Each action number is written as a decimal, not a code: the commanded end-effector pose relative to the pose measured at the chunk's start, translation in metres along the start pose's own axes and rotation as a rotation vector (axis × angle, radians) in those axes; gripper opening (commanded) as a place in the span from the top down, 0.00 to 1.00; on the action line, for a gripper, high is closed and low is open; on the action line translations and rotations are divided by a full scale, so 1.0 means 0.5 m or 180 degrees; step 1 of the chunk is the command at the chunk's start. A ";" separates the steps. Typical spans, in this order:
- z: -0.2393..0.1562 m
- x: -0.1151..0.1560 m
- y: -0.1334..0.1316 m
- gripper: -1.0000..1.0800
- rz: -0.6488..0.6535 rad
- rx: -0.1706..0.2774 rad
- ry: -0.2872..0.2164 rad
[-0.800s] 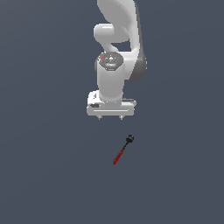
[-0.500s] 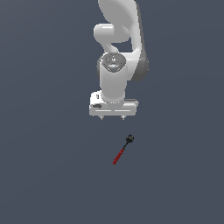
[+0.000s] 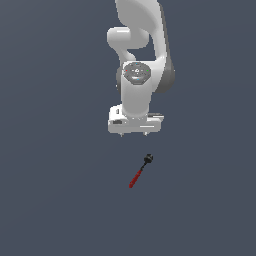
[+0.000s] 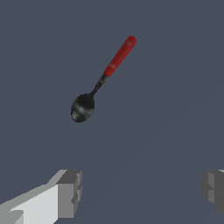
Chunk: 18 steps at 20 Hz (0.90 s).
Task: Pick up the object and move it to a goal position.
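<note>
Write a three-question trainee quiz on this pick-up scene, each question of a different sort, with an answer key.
1. True or false: the gripper is closed on the tool.
2. Multiple choice: in the wrist view, the tool looks most like
A. a spoon with a red handle and black bowl
B. a blue wrench
C. a green marker
3. Fill in the blank: the tool lies on the grey floor, ____ from both fingertips.

Key:
1. False. The jaws stand wide open and hold nothing.
2. A.
3. apart. Bare floor shows between the fingertips and the tool.
</note>
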<state>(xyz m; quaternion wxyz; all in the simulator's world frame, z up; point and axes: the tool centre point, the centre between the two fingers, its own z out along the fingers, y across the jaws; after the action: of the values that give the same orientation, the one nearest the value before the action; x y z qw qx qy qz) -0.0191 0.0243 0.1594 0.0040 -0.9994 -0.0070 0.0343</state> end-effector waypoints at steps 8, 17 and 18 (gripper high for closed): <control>0.024 0.037 -0.011 0.04 0.0280 0.0013 0.0028; 0.082 0.112 -0.037 0.04 0.0889 0.0029 0.0096; 0.090 0.122 -0.040 0.04 0.0970 0.0030 0.0106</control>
<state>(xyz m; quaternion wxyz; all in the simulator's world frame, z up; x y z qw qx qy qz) 0.0316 0.0427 0.1173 0.0039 -0.9918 0.1261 0.0202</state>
